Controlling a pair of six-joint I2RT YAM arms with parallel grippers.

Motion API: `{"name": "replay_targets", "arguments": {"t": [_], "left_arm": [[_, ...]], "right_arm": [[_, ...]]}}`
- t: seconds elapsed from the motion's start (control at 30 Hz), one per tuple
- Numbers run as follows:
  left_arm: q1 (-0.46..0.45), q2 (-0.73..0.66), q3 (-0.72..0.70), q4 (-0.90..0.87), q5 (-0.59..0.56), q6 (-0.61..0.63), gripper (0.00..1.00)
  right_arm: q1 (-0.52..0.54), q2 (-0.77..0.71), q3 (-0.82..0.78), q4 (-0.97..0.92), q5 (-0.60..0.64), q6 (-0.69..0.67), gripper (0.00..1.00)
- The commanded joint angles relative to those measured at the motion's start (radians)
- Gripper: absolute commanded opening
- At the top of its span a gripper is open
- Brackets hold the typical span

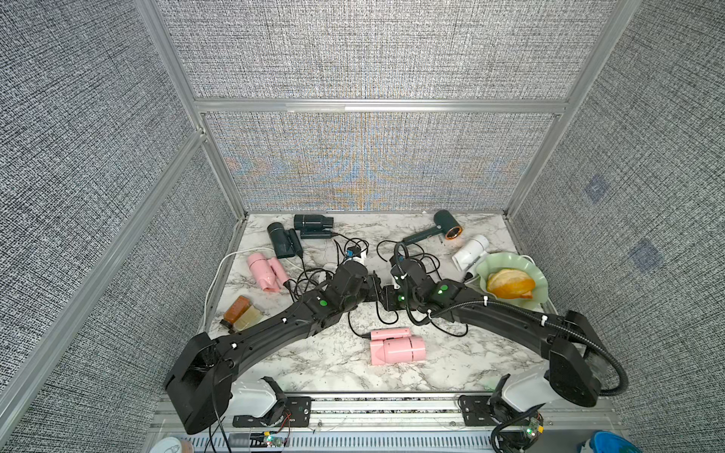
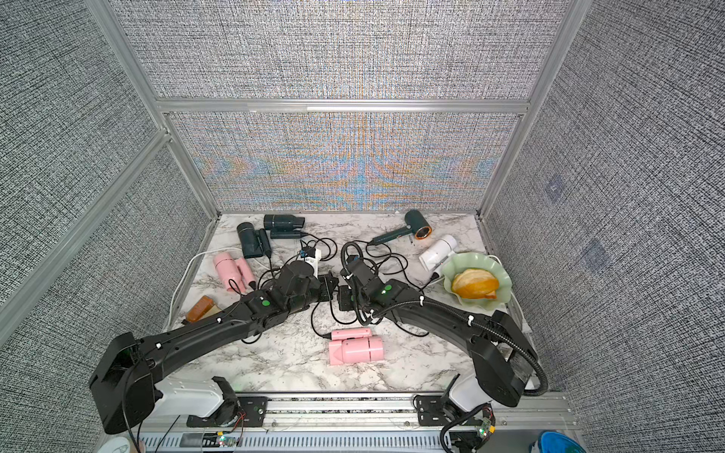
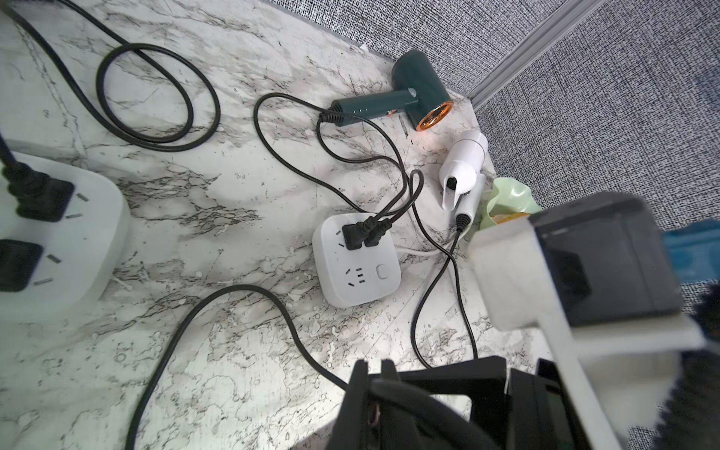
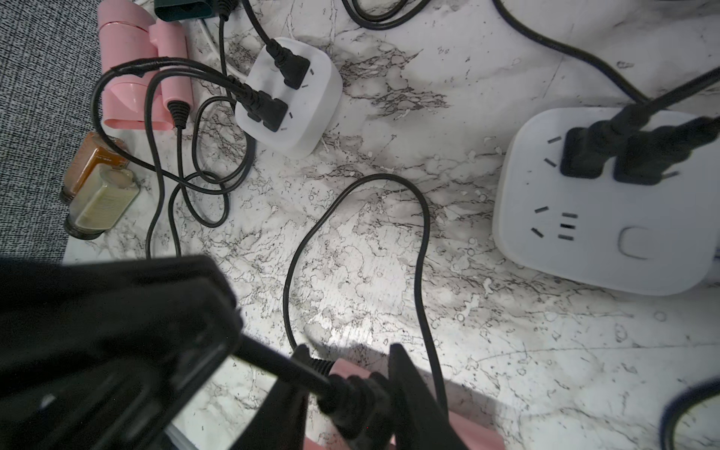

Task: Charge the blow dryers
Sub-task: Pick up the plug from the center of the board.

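Left tool (image 3: 373,385) clenched on black cord (image 4: 280,366) of folded pink dryer (image 1: 398,349); right tool (image 4: 348,350) straddles plug (image 4: 350,393), grip unclear.

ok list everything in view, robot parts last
pink blow dryers: 2, pink, left and front centre
teal blow dryers: 2, dark teal, back left
copper-ringed blow dryer: 1, dark green, back right
white blow dryer: 1, white, by the bowl
power strips: 2, white, centre
cords: many, black, across the middle
bottles: 2, amber and pale, left edge
bowl: 1, pale green, right edge, orange pieces inside
left gripper: 1, black, shut on a cord
right gripper: 1, black, around a plug
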State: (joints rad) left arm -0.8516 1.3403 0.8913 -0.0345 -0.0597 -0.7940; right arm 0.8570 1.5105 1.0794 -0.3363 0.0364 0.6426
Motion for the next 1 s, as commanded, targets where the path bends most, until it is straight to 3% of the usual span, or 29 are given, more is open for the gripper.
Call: {"name": "replay_targets", "arguments": {"t": [0.0, 0.2, 0.47, 0.6, 0.73, 0.8, 0.83, 0.97], "left_arm": [[-0.006, 0.009, 0.008, -0.002, 0.005, -0.008, 0.0], [-0.014, 0.007, 0.011, -0.011, 0.001, -0.008, 0.0], [-0.018, 0.011, 0.022, -0.011, 0.019, 0.007, 0.01], [-0.018, -0.008, 0.017, 0.008, 0.049, 0.014, 0.18], [-0.017, -0.018, 0.04, -0.034, 0.105, 0.046, 0.55], [-0.017, -0.019, 0.043, -0.047, 0.158, 0.084, 0.67], [-0.017, -0.021, 0.037, -0.044, 0.195, 0.101, 0.71], [-0.017, -0.053, -0.02, -0.025, 0.276, 0.13, 0.71]], "right_arm": [[0.004, 0.011, 0.019, -0.036, 0.053, 0.0, 0.33], [0.006, 0.019, 0.024, -0.06, 0.088, -0.003, 0.21], [0.009, -0.009, -0.01, -0.038, 0.123, -0.022, 0.14], [0.004, -0.062, -0.054, 0.009, 0.164, -0.081, 0.1], [-0.036, -0.14, -0.123, 0.097, 0.142, -0.172, 0.09], [-0.067, -0.17, -0.146, 0.131, 0.119, -0.206, 0.08], [-0.082, -0.187, -0.177, 0.155, 0.099, -0.228, 0.08], [-0.136, -0.229, -0.219, 0.218, 0.036, -0.299, 0.07]]}}
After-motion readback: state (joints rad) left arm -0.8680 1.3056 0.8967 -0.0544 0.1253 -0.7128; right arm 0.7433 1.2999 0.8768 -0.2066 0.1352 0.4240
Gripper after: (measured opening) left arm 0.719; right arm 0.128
